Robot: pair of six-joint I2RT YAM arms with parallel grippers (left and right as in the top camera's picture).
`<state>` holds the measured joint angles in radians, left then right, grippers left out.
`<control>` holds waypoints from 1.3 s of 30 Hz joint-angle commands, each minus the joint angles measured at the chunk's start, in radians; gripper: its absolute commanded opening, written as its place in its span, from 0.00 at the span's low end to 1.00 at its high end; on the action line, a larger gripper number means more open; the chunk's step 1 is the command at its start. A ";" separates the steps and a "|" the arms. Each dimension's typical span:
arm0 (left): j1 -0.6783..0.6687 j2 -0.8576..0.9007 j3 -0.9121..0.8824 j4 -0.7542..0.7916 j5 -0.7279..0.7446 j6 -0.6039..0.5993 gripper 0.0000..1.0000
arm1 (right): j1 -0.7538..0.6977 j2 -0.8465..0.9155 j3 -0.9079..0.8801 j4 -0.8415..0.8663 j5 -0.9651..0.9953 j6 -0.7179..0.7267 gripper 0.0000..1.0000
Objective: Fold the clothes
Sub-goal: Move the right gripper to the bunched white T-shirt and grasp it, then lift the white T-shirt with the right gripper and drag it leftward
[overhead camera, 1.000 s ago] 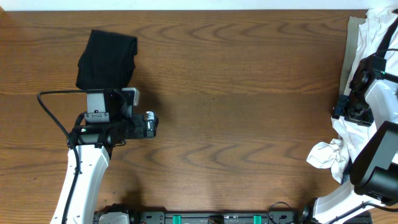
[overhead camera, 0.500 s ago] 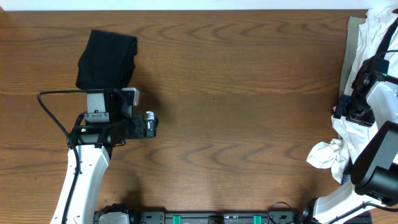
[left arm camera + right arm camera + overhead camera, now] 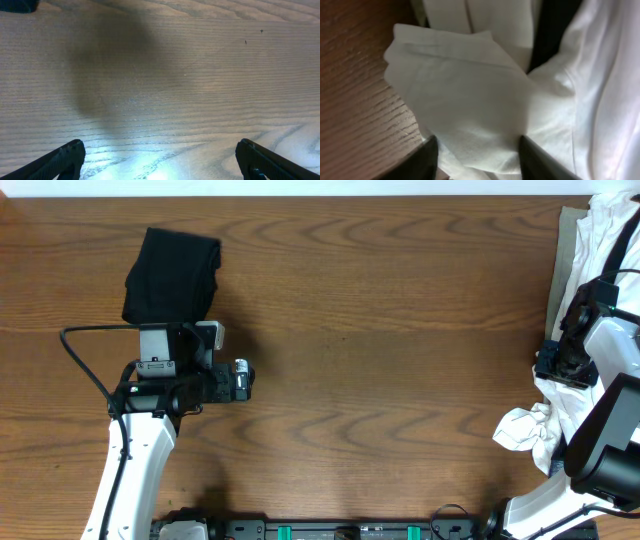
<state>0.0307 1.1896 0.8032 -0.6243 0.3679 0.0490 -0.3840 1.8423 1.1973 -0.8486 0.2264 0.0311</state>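
"Where the white clothes (image 3: 608, 225) are heaped, at the right edge of the tabletop (image 3: 380, 330), which arm is nearer?"

"Right. The right fingers (image 3: 426, 160) stand half-apart astride a white fold lying straight ahead of them; whether they pinch it I cannot tell. The left fingers (image 3: 65, 160) gape wide over bare wood just below the black garment (image 3: 172, 275) at upper left, well apart from that heap."

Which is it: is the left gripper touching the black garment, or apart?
Apart. In the left wrist view, the left gripper frames bare table; the black garment lies beyond.
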 commanded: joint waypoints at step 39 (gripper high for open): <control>-0.004 0.005 0.019 0.000 0.014 -0.009 0.98 | 0.374 -0.100 0.451 -0.245 -0.415 0.265 0.01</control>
<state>0.0307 1.1896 0.8032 -0.6235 0.3679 0.0486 -0.0811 1.7584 1.6291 -1.1282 -0.1005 0.2123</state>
